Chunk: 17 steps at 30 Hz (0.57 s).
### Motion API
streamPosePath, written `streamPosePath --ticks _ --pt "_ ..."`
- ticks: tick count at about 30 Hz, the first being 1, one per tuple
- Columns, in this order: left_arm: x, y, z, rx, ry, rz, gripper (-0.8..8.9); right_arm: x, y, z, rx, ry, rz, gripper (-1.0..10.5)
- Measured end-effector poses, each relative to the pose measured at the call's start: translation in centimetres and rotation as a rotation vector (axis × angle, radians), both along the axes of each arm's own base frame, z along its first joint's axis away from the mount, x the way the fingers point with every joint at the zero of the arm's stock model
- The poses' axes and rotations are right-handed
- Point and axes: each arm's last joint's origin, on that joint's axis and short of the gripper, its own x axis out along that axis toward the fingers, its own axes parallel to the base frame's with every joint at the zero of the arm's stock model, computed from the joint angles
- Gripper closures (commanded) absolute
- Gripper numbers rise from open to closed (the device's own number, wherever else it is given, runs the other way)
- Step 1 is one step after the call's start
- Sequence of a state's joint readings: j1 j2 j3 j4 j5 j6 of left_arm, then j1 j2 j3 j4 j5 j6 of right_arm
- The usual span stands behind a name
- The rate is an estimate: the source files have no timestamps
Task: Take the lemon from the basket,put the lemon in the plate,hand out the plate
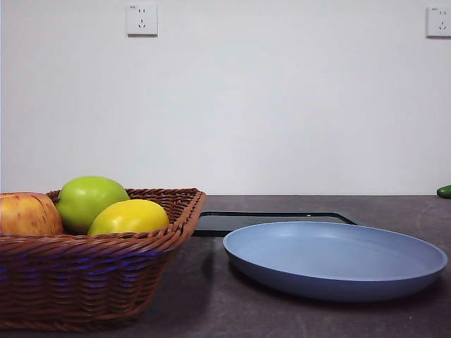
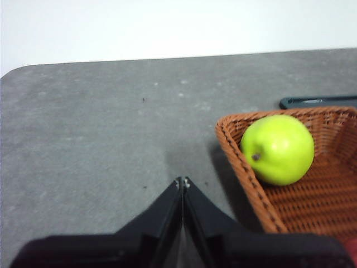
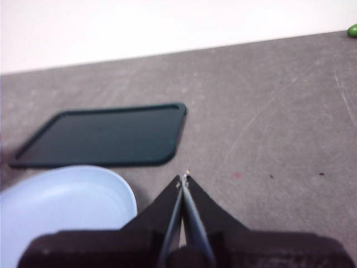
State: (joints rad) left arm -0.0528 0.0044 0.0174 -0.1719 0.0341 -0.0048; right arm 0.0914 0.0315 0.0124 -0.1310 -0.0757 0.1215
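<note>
The yellow lemon (image 1: 129, 216) lies in the brown wicker basket (image 1: 91, 271) at the left of the front view, in front of a green apple (image 1: 90, 200) and beside a red-yellow apple (image 1: 27, 214). The light blue plate (image 1: 337, 259) sits empty on the table to the right of the basket. My left gripper (image 2: 182, 181) is shut and empty above bare table beside the basket (image 2: 245, 173), where the green apple (image 2: 278, 148) and a bit of a red fruit show. My right gripper (image 3: 183, 179) is shut and empty next to the plate's rim (image 3: 120, 187). Neither arm shows in the front view.
A flat black tray (image 1: 268, 220) lies behind the plate; it also shows in the right wrist view (image 3: 106, 135). A small green object (image 1: 444, 191) sits at the far right edge of the dark grey table. A white wall with sockets stands behind.
</note>
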Motion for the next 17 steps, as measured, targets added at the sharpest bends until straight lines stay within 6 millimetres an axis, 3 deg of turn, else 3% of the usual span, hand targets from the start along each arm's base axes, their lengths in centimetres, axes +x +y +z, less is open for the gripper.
streamPosePath --ticks 13,17 --pt "-0.13 -0.82 0.53 -0.378 0.03 -0.241 8.06 0.04 0.08 0.39 0.317 0.017 -0.015 9.4" --pt "-0.17 -0.84 0.54 -0.435 0.055 -0.237 8.06 -0.12 0.15 0.24 0.37 0.088 -0.003 9.4"
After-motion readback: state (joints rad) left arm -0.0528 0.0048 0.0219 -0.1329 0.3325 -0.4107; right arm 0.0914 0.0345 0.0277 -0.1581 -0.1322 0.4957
